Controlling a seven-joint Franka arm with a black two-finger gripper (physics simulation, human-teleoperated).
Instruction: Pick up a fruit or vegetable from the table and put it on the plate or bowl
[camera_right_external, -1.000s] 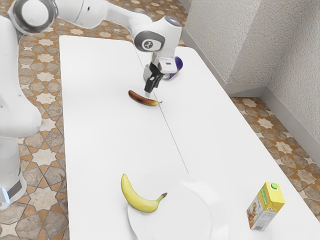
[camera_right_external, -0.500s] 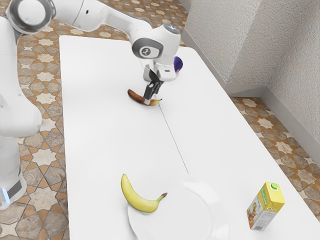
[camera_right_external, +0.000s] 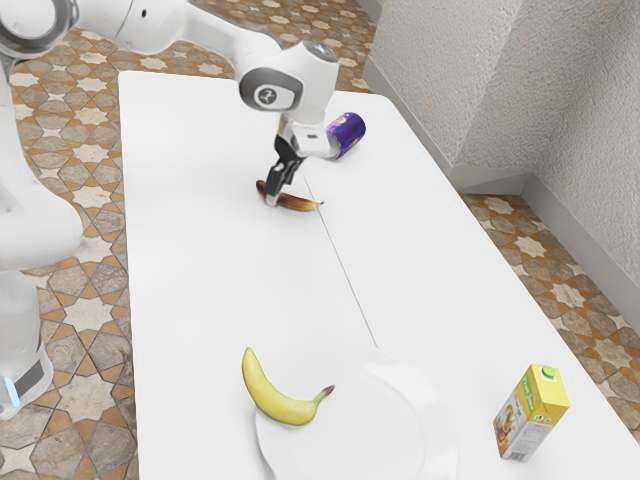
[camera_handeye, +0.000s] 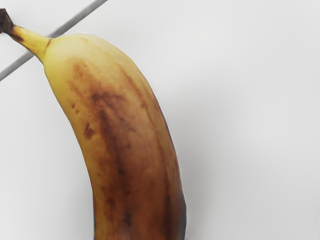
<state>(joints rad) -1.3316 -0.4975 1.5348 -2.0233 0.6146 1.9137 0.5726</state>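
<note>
A brown-spotted banana (camera_right_external: 295, 203) lies flat on the white tabletop (camera_right_external: 200, 250), toward the far end and touching the thin seam (camera_right_external: 345, 280) that runs down the tabletop. The black gripper (camera_right_external: 269, 195) is down at the banana's end on the exterior view's left, at or just above the peel. Whether the fingers are apart or clamped on the fruit cannot be told. The white arm (camera_right_external: 290, 85) reaches in from the exterior view's upper left.

In the wrist view the banana (camera_handeye: 125, 150) sits right under the hand, yellow with dark brown streaks, its stem pointing to the seam (camera_handeye: 65, 27).

Just behind the gripper, a purple can (camera_right_external: 346, 130) lies on its side. Well apart, at the near end, a yellow banana (camera_right_external: 275, 392) lies across the rim of a white plate (camera_right_external: 370, 440). A juice carton (camera_right_external: 531, 412) stands upright to the exterior view's right of the plate.
</note>
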